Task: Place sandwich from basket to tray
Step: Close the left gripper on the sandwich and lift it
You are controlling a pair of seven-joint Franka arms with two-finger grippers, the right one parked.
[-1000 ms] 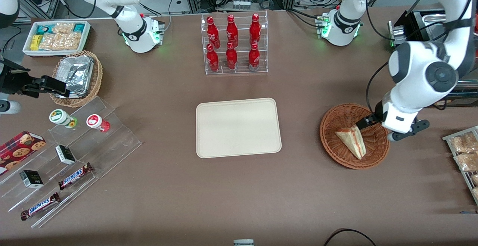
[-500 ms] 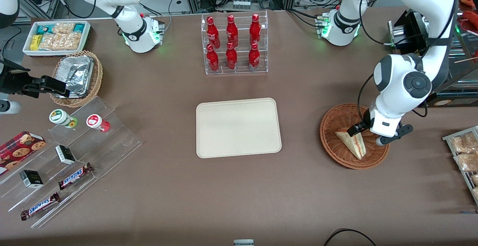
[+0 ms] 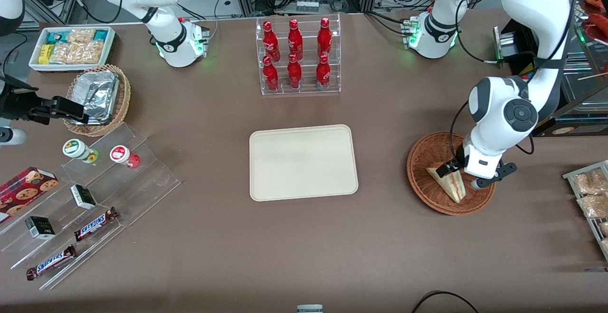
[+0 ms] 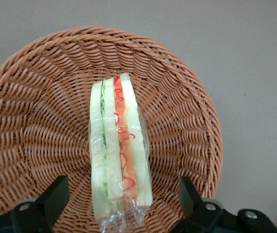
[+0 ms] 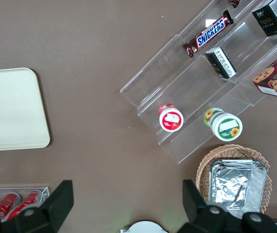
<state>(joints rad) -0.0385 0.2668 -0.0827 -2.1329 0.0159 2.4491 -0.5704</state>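
The sandwich [image 3: 450, 185], a wrapped wedge of white bread with red-orange and green filling, lies in the reddish-brown wicker basket [image 3: 422, 176] toward the working arm's end of the table. My left gripper [image 3: 460, 176] is low over the basket and open. In the left wrist view its two dark fingers [image 4: 55, 196] stand apart on either side of the sandwich [image 4: 119, 150], near its wrapped end, with basket weave [image 4: 36, 126] around it; the gripper [image 4: 122, 196] is not touching the sandwich. The cream-beige tray [image 3: 303, 162] lies bare at the table's middle.
A clear rack of red bottles [image 3: 298, 56] stands farther from the camera than the tray. A rack of snack bags [image 3: 589, 194] lies beside the basket at the table's edge. A tan foil basket [image 3: 97, 99], a white snack bin [image 3: 72, 47] and acrylic steps [image 3: 90, 199] lie toward the parked arm's end.
My left gripper has come down over the basket and closed in on the sandwich, staying open. The sandwich and the tray have not moved.
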